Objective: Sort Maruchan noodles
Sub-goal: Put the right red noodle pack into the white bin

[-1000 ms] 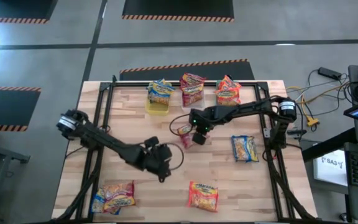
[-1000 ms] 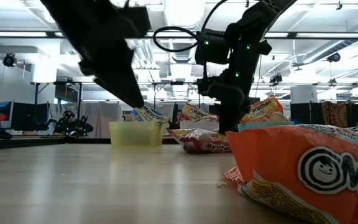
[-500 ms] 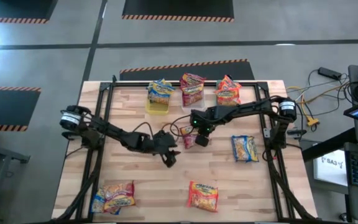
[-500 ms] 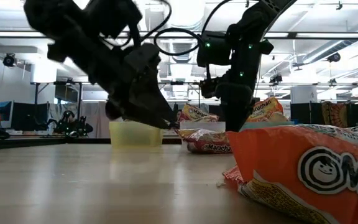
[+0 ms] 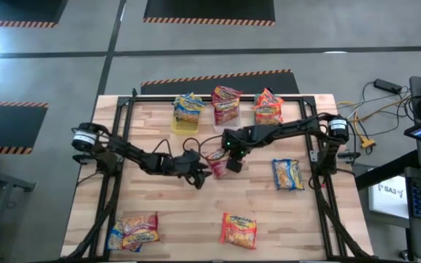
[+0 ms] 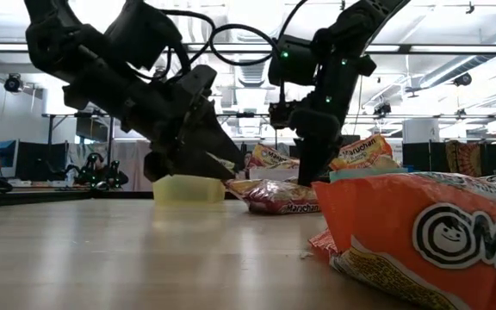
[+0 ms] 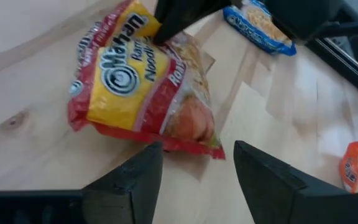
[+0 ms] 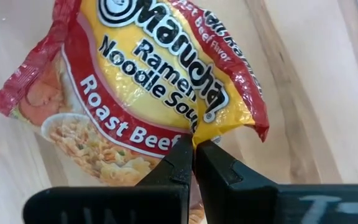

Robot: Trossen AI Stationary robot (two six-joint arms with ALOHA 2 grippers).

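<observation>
On a wooden table (image 5: 159,201), the left gripper (image 7: 194,171) hovers low with its fingers spread and empty, the red-and-yellow Roast Beef packet (image 7: 143,84) lying flat just ahead of them near the table's middle. The packet's long axis runs roughly across the line of the fingers, so a short forward advance would likely bring the near seam between them. At the packet's far end, the right gripper (image 8: 194,152) has its fingers pressed together, pinching the edge of the wrapper. Both arms meet at this one packet; the right already has hold, the left is close and aimed at it. Beyond, a blue-and-yellow packet (image 5: 288,174) lies apart, and three bins (image 5: 186,120) line the far edge.
</observation>
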